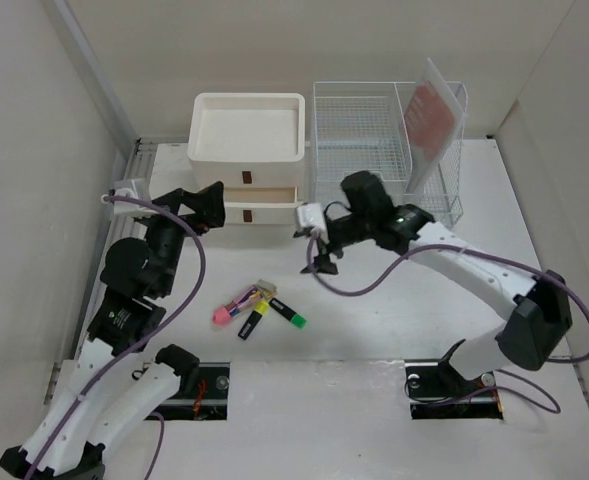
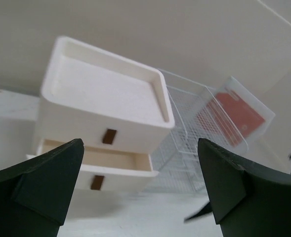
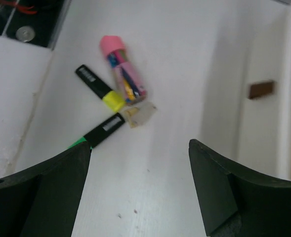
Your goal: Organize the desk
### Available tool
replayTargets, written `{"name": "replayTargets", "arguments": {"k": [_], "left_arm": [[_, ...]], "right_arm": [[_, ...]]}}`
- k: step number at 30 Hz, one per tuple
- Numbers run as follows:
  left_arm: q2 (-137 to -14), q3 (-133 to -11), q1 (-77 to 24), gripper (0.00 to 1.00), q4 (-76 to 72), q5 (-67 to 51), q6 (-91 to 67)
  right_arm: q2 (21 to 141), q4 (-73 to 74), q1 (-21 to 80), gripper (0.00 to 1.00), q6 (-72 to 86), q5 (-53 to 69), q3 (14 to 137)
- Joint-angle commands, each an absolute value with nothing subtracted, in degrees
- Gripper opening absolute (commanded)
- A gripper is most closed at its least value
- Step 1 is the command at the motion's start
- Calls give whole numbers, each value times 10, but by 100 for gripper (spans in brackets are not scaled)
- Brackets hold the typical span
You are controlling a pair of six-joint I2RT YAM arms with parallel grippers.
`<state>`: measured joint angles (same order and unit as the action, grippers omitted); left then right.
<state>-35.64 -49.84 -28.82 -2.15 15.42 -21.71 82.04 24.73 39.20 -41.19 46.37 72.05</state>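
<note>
On the white desk (image 1: 394, 320) lies a small pile: a pink-capped tube (image 1: 234, 306) of coloured bits, a yellow highlighter (image 1: 253, 319), a green highlighter (image 1: 287, 313) and a small clear piece (image 1: 265, 288). My right gripper (image 1: 321, 255) hovers open and empty to the right of the pile. In its wrist view the tube (image 3: 123, 71), yellow highlighter (image 3: 98, 89), green highlighter (image 3: 100, 132) and clear piece (image 3: 140, 114) lie ahead of the gripper (image 3: 140, 192). My left gripper (image 1: 217, 207) is open and empty in front of the drawer unit (image 2: 105, 103), whose lower drawer (image 2: 96, 159) is pulled partly out.
The white drawer unit (image 1: 246, 150) stands at the back with a tray-like top. A wire-mesh rack (image 1: 374, 150) beside it holds a red-and-white card (image 1: 436, 110). Beige walls enclose the desk. The arm bases and purple cables occupy the near edge.
</note>
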Motion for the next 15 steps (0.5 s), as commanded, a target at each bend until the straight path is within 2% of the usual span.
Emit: {"name": "replayTargets", "arguments": {"k": [1, 7, 15], "left_arm": [[-344, -495, -290, 100, 46, 249, -128], [-267, -448, -290, 100, 22, 317, -98], [-122, -410, -290, 100, -4, 350, -98]], "right_arm": [[848, 280, 474, 85, -529, 411, 743], [950, 267, 545, 85, -548, 345, 783], [1097, 273, 563, 83, -535, 331, 904]]}}
